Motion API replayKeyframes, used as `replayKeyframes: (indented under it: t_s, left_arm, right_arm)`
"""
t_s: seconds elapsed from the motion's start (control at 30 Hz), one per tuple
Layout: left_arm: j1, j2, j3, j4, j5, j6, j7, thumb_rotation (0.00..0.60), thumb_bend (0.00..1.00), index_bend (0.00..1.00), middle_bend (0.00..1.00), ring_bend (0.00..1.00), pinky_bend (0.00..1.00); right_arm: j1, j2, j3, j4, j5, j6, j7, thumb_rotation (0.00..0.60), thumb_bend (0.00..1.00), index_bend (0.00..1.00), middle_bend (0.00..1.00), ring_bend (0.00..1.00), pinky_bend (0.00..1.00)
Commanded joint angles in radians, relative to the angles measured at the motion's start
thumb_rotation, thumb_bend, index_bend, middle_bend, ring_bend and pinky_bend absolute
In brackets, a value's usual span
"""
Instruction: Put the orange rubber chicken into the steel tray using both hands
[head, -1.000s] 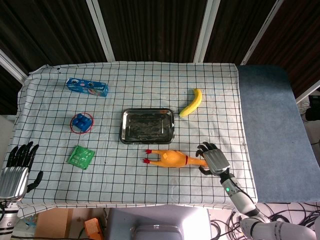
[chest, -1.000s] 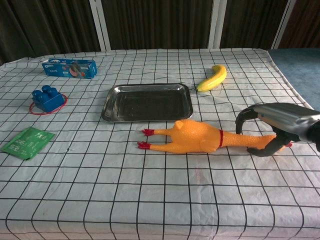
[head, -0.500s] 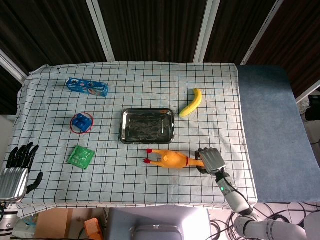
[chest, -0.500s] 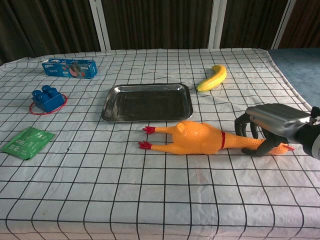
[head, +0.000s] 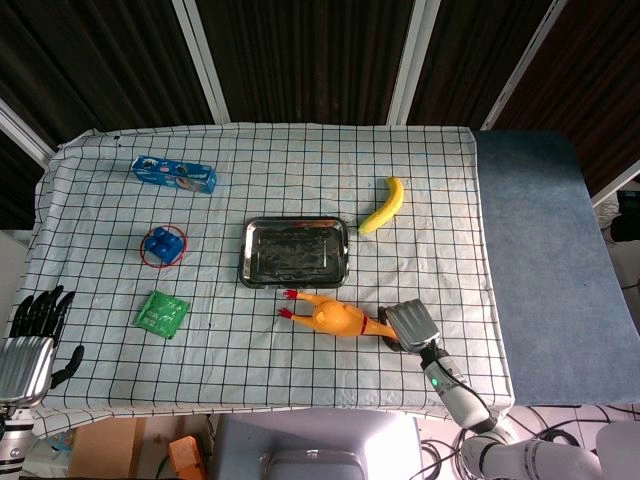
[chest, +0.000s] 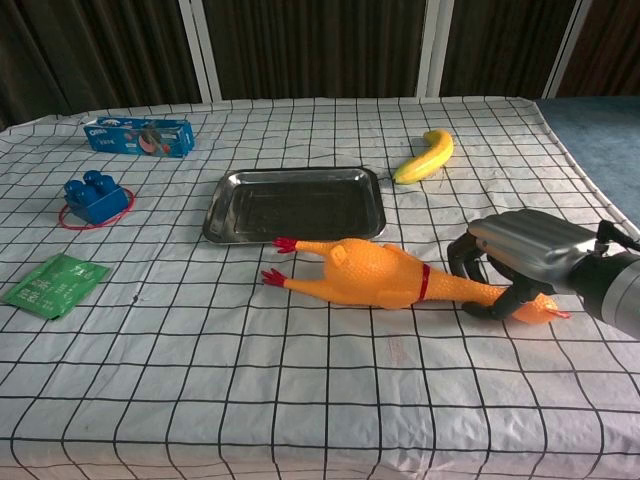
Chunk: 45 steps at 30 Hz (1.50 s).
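Observation:
The orange rubber chicken (head: 330, 317) (chest: 372, 273) lies on the checked cloth just in front of the steel tray (head: 294, 251) (chest: 296, 203). Its red feet point toward the tray's near edge. My right hand (head: 410, 325) (chest: 520, 256) grips the chicken's neck, fingers curled over it, with the head and beak sticking out past the hand. The tray holds nothing. My left hand (head: 33, 345) hangs off the table's near left corner, fingers spread, holding nothing; the chest view does not show it.
A banana (head: 384, 205) (chest: 426, 156) lies beyond the tray to the right. At the left are a blue biscuit box (head: 174, 174) (chest: 138, 135), a blue toy block on a red ring (head: 163, 244) (chest: 94, 197) and a green packet (head: 162, 313) (chest: 55, 284).
My right hand has closed on the chicken's neck and dragged it left, swinging its feet toward the tray's near edge. The left hand has barely moved.

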Motion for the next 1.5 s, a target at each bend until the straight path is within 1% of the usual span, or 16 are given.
replayKeyframes:
  t_s: [0.03,0.13,0.23,0.33,0.43,0.53,0.7,0.83,1.0,1.1,1.2,1.3,1.5]
  left_arm:
    - [0.003,0.001,0.001,0.003,0.009,0.009,-0.006,0.6,0.35,0.0,0.0,0.0,0.0]
    - [0.004,-0.001,0.004,0.009,0.023,0.017,-0.015,0.6,0.35,0.0,0.0,0.0,0.0]
    - [-0.002,-0.004,0.007,0.022,0.047,0.022,-0.034,0.6,0.36,0.0,0.0,0.0,0.0]
    - [-0.023,-0.013,0.014,0.052,0.103,0.032,-0.104,0.6,0.36,0.0,0.0,0.0,0.0]
    - [-0.052,-0.022,0.022,0.079,0.171,0.043,-0.172,0.6,0.36,0.0,0.0,0.0,0.0]
    - [-0.093,-0.025,0.036,0.088,0.249,0.051,-0.252,0.6,0.34,0.0,0.0,0.0,0.0]
    - [-0.155,-0.036,0.045,0.079,0.312,0.029,-0.33,0.6,0.31,0.0,0.0,0.0,0.0]
    - [-0.208,-0.033,0.042,0.034,0.294,-0.055,-0.349,0.6,0.3,0.0,0.0,0.0,0.0]
    - [-0.264,-0.003,0.044,-0.032,0.259,-0.156,-0.407,0.6,0.28,0.0,0.0,0.0,0.0]
    - [-0.283,-0.002,0.041,-0.052,0.246,-0.185,-0.399,0.6,0.28,0.0,0.0,0.0,0.0]
    - [-0.299,-0.011,0.036,-0.064,0.241,-0.197,-0.396,0.6,0.28,0.0,0.0,0.0,0.0]
    - [-0.316,-0.029,0.027,-0.062,0.228,-0.209,-0.415,0.6,0.28,0.0,0.0,0.0,0.0]
    - [-0.354,-0.059,0.018,-0.046,0.195,-0.255,-0.47,0.6,0.28,0.0,0.0,0.0,0.02]
  right_arm:
    - [-0.003,0.015,-0.019,0.002,-0.097,0.045,0.09,0.6,0.58,0.9,0.73,0.83,0.91]
    - [-0.004,0.045,-0.029,-0.016,-0.17,0.082,0.151,0.6,0.59,0.9,0.73,0.84,0.91]
    - [-0.002,0.076,-0.033,-0.043,-0.218,0.109,0.185,0.6,0.6,0.9,0.73,0.84,0.91]
    - [0.005,0.114,-0.029,-0.086,-0.249,0.119,0.204,0.6,0.6,0.9,0.73,0.84,0.91]
    - [0.018,0.136,-0.016,-0.122,-0.255,0.115,0.187,0.6,0.6,0.9,0.73,0.84,0.91]
    - [0.034,0.147,0.007,-0.17,-0.248,0.107,0.161,0.6,0.6,0.91,0.73,0.84,0.91]
    - [0.075,0.153,0.054,-0.261,-0.211,0.065,0.1,0.6,0.6,0.91,0.73,0.84,0.91]
    - [0.123,0.141,0.111,-0.33,-0.136,0.022,-0.003,0.6,0.6,0.91,0.73,0.84,0.91]
    - [0.165,0.121,0.16,-0.389,-0.048,0.007,-0.104,0.6,0.6,0.91,0.73,0.84,0.91]
    - [0.185,0.105,0.176,-0.409,-0.004,0.011,-0.16,0.6,0.6,0.91,0.73,0.84,0.91]
    - [0.204,0.087,0.189,-0.415,0.046,0.012,-0.189,0.6,0.6,0.91,0.73,0.84,0.91]
    - [0.221,0.067,0.198,-0.412,0.082,0.015,-0.205,0.6,0.6,0.91,0.73,0.84,0.91]
    - [0.249,0.035,0.208,-0.407,0.114,0.029,-0.211,0.6,0.6,0.91,0.73,0.85,0.91]
